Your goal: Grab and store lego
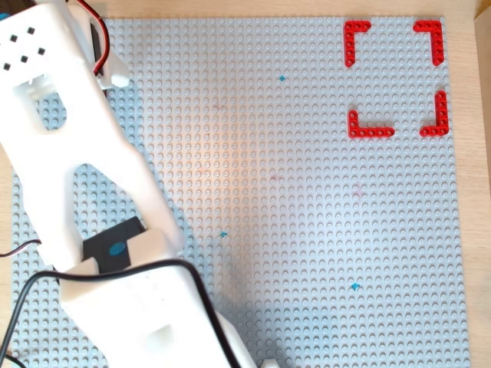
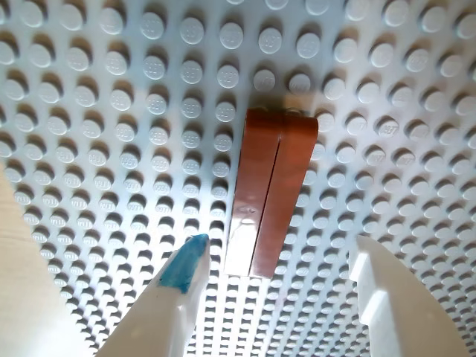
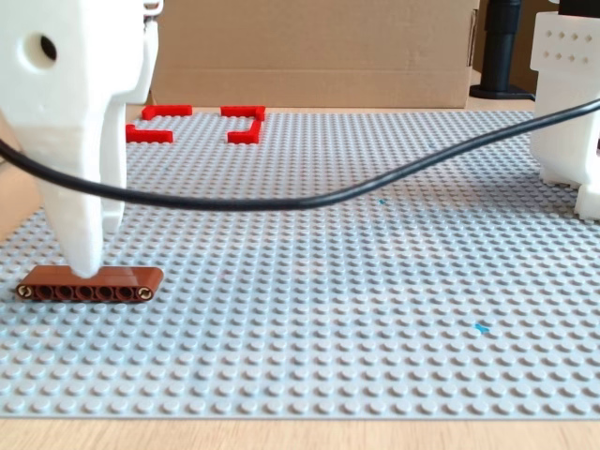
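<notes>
The lego (image 2: 268,193) is a long reddish-brown brick with a lengthwise groove, lying flat on the grey baseplate (image 2: 111,134). In the wrist view my gripper (image 2: 281,247) is open and low over the brick's near end. The blue-tipped finger (image 2: 182,277) stands to its left and the white finger (image 2: 381,286) to its right, each with a gap to the brick. In the fixed view the brick (image 3: 122,278) lies at the near left of the plate, with a white finger (image 3: 82,206) reaching down to its top. In the overhead view my arm (image 1: 100,192) hides the brick.
Several red L-shaped corner pieces (image 1: 355,34) mark out a square at the baseplate's top right in the overhead view. A black cable (image 3: 375,183) hangs across the fixed view. The arm's base (image 3: 567,103) stands at the right there. A cardboard box (image 3: 319,47) stands behind.
</notes>
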{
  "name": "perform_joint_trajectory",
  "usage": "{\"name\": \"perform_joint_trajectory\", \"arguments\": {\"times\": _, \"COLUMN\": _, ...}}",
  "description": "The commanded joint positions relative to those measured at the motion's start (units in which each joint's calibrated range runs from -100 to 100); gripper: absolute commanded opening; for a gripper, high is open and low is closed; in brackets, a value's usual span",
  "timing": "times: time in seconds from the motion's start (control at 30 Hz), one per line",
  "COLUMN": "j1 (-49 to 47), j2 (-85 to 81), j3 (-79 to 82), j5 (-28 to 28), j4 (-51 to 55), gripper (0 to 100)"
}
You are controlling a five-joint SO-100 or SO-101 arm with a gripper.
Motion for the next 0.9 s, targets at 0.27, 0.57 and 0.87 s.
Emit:
{"name": "perform_joint_trajectory", "arguments": {"times": 0.27, "j1": 0.4, "j2": 1.5, "j3": -2.1, "j5": 0.0, "j4": -3.0, "gripper": 22}}
{"name": "perform_joint_trajectory", "arguments": {"times": 0.57, "j1": 0.4, "j2": 1.5, "j3": -2.1, "j5": 0.1, "j4": -2.9, "gripper": 8}}
{"name": "perform_joint_trajectory", "arguments": {"times": 0.87, "j1": 0.4, "j2": 1.5, "j3": -2.1, "j5": -0.2, "j4": -2.9, "gripper": 2}}
